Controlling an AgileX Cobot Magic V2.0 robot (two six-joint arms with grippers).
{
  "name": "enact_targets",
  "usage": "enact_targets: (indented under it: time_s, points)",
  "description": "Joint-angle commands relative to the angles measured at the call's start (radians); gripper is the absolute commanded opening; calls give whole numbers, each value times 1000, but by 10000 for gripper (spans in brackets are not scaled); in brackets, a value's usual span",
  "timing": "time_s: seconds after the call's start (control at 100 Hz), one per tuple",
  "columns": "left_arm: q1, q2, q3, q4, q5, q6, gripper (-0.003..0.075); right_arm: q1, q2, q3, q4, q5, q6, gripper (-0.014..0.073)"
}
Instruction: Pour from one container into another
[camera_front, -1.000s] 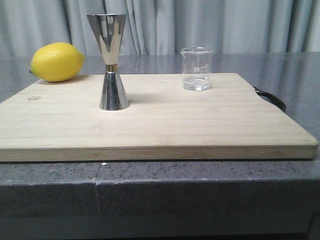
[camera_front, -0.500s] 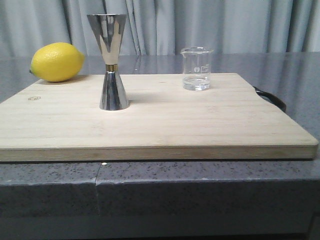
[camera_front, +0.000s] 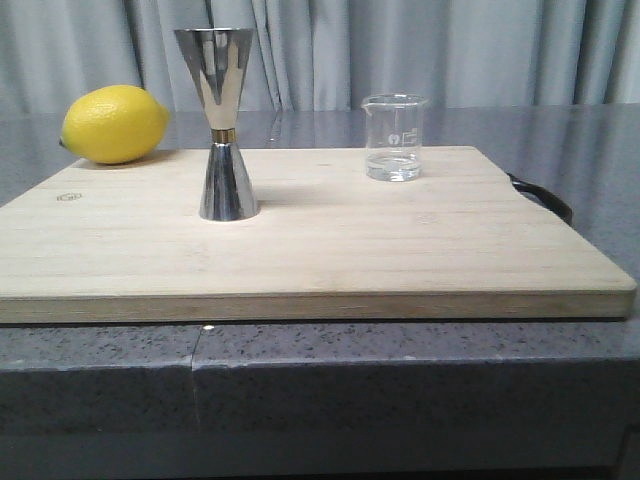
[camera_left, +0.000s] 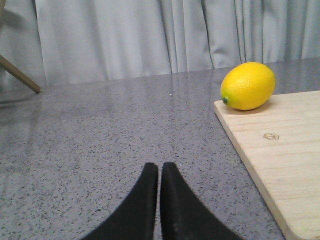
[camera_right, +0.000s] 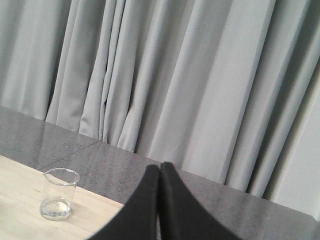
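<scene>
My left gripper (camera_left: 160, 172): black fingers pressed together, nothing between them, low over the speckled grey stone counter (camera_left: 100, 140), off the left edge of the pale bamboo cutting board (camera_front: 320, 250).

Far left corner of the board: yellow oval lemon (camera_front: 113, 124). Round and free-standing; a careless sweep of my left arm could set it rolling.

Right of it, nearer the front: tall polished steel double-cone jigger (camera_front: 222, 120), upright, narrow waist, small foot. Top-heavy by the look of it. Judged risk: a glancing touch or an off-centre pinch tips it, and the mirrored skin may slip in smooth fingers. I cannot see into its upper cup.

Further right, toward the back: small clear glass beaker (camera_front: 394, 137), upright, a shallow layer of clear liquid at the bottom. Light glass; it may skid or topple if nudged, and a pour aimed at either small mouth could splash onto the wood.

My right gripper (camera_right: 160, 172): fingers shut tight, holding nothing, the beaker ahead of it and well apart.

That low liquid fits either a pour made or one pending.
</scene>
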Motion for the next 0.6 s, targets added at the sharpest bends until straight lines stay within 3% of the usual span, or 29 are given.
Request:
enact_targets:
  time_s: [0.0,0.06,0.13,0.2,0.26,0.59]
  points:
    - [3,-26,34,-6,-71,-7,-19,-6,8,-27,64,-40,-5,-75]
    - [3,-26,34,-6,-71,-7,-19,-6,7,-27,255,-7,-69,-75]
    - [3,-26,34,-6,-71,-7,-19,-2,-4,-25,529,68,-266,-75]
    - [3,-26,34,-6,-71,-7,-19,1,-24,-17,722,138,-455,-75]
    - [3,-26,34,-6,-71,-7,-19,1,-46,8,749,135,-529,-75]
    - [3,-26,34,-6,-71,-7,-19,-66,-177,185,813,114,-537,-75]
